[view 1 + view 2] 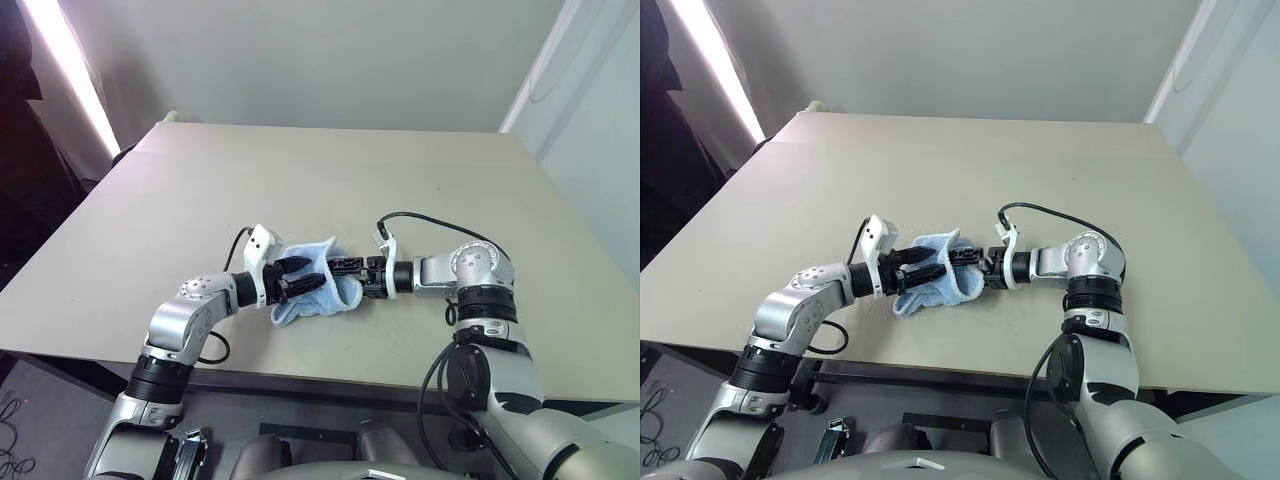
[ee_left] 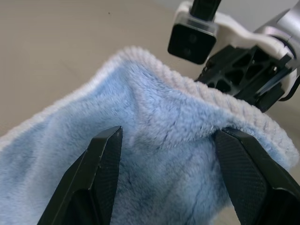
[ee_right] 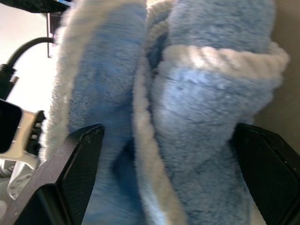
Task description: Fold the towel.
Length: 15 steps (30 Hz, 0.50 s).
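The light-blue towel [image 1: 300, 310] lies bunched up with its whitish hem [image 2: 243, 110] on top, near the front middle of the beige table [image 1: 300, 170]. My left gripper [image 1: 318, 272] reaches in from the left, open, and its two black fingers [image 2: 101, 168] straddle a raised fold of the towel [image 2: 168, 154]. From the right, my right gripper [image 1: 338, 272] points at the same bunch. It is open wide, with thick folds of towel [image 3: 197, 117] filling the gap between its fingers [image 3: 79, 164]. The two grippers' tips almost meet over the cloth.
The table's front edge [image 1: 330, 378] runs just below the towel and both arms. Bare tabletop stretches behind and to both sides. A black cable [image 1: 425, 218] loops above the right wrist. A pale wall [image 1: 330, 60] stands beyond the far edge.
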Tool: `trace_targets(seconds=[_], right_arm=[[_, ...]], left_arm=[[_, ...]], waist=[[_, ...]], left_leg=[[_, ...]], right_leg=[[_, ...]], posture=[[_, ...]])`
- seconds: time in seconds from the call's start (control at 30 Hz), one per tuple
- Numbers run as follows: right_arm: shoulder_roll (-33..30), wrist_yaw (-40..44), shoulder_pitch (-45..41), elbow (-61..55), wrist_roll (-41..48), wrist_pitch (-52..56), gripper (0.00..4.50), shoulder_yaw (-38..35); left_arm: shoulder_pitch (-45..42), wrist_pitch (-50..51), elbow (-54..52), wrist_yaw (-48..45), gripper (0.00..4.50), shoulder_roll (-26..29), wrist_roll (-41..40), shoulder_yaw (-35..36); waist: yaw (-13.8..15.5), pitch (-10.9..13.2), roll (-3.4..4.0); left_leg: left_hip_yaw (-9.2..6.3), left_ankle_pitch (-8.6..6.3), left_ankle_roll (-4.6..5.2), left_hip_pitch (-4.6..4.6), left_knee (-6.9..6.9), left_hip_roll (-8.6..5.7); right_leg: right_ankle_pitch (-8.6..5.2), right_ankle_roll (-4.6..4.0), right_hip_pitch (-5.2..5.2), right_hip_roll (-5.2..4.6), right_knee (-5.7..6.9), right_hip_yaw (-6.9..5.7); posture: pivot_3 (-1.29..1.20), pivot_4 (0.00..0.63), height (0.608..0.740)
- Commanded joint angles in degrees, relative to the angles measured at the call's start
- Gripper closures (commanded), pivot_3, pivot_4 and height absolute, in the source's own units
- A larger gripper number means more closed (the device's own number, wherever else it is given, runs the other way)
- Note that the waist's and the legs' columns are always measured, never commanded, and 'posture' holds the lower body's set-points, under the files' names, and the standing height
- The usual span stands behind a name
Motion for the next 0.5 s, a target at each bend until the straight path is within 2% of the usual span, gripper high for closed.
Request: trace_targets(seconds=[0.03, 0.3, 0.5], right_arm=[[0.1, -0.3, 0.2, -2.3, 0.7, 0.8, 0.02, -0.5], [0.2, -0.5, 0.9, -2.5, 0.7, 1.2, 0.02, -1.7], [0.7, -1.7, 0.4, -1.7, 0.6, 1.3, 0.02, -4.5]], left_arm=[[-3.4, -0.6, -0.3, -1.3, 1.29, 0.5, -1.3, 2.1], [-7.7, -3.9, 4.5, -3.4, 1.29, -2.1, -0.5, 1.5], [-10.3, -9.8, 13.9, -5.2, 1.29, -4.8, 3.6, -0.9]], waist=[[0.1, 0.0, 0.00], [0.1, 0.0, 0.00], [0.0, 0.0, 0.00]], left_leg=[[0.00, 0.00, 0.00, 0.00, 0.00, 0.00], [0.00, 0.00, 0.00, 0.00, 0.00, -0.02], [0.00, 0.00, 0.00, 0.01, -0.01, -0.05]], right_leg=[[0.00, 0.00, 0.01, 0.00, -0.01, 0.00], [0.00, 0.00, 0.02, 0.00, -0.02, -0.01], [0.00, 0.00, 0.03, 0.00, -0.04, 0.00]], posture=[[0.00, 0.000, 0.716], [0.00, 0.000, 0.716], [0.00, 0.000, 0.716]])
